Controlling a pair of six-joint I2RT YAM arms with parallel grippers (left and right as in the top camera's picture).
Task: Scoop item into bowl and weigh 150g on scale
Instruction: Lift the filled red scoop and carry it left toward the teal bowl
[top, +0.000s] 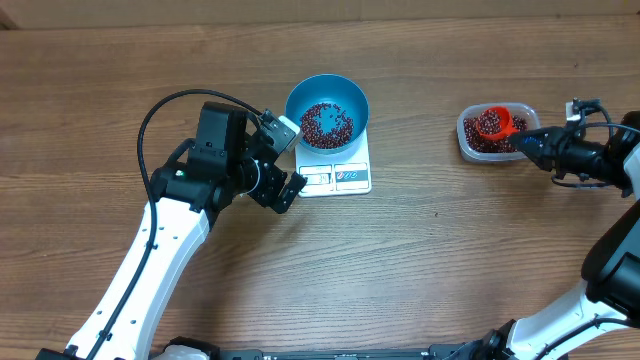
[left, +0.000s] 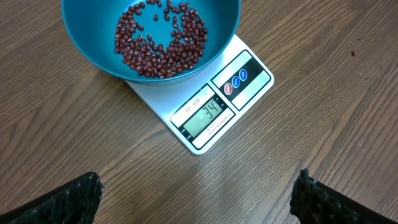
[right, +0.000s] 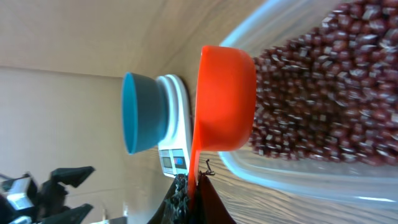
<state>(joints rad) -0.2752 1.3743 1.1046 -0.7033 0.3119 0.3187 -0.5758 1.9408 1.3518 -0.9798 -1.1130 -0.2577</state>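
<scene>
The blue bowl (top: 327, 111) sits on the white scale (top: 345, 177), holding a layer of red-brown beans (left: 160, 38). The scale's display (left: 206, 117) faces the left wrist camera. My left gripper (top: 285, 160) hovers open just left of the scale, its fingertips (left: 68, 202) wide apart over bare wood. My right gripper (top: 530, 140) is shut on the handle of an orange scoop (right: 222, 99), whose cup hangs over the beans (right: 323, 93) in the clear tub (top: 495, 133). The bowl (right: 142, 112) and the scale (right: 177, 127) show beyond it in the right wrist view.
The clear plastic tub stands at the right side of the wooden table (top: 420, 260). A single stray bean (left: 353, 53) lies on the wood right of the scale. Both arms' cables and links reach in from the bottom corners.
</scene>
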